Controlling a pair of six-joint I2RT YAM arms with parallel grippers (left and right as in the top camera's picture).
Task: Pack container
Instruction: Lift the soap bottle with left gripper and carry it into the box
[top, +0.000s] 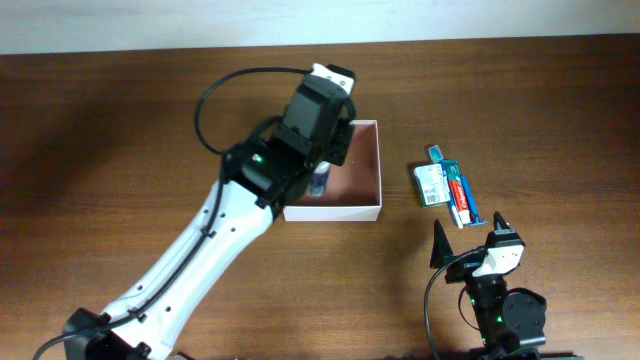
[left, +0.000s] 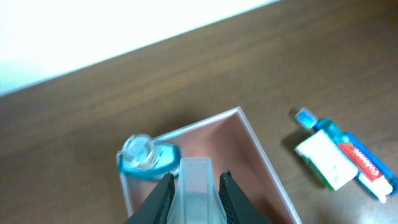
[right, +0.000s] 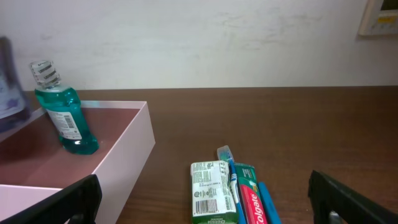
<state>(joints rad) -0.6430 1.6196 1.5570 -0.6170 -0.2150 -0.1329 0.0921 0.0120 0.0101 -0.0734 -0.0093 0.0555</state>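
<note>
The container (top: 366, 208) is a shallow white-walled box with a brownish-pink inside, at mid-table; it also shows in the left wrist view (left: 260, 149) and the right wrist view (right: 127, 155). A small teal bottle (left: 146, 158) with a clear cap stands upright in its far left corner, also seen in the right wrist view (right: 62, 115). My left gripper (left: 196, 178) is shut on a purple bottle (left: 197, 190) and holds it over the container's inside. My right gripper (top: 468, 234) is open and empty near the table's front right, pointing at the toiletries.
A green-and-white soap box (top: 430, 184), a toothpaste tube (top: 462, 198) and a blue toothbrush (top: 438, 154) lie together on the table right of the container. My left arm (top: 230, 230) crosses the table's middle and hides the container's left part from above.
</note>
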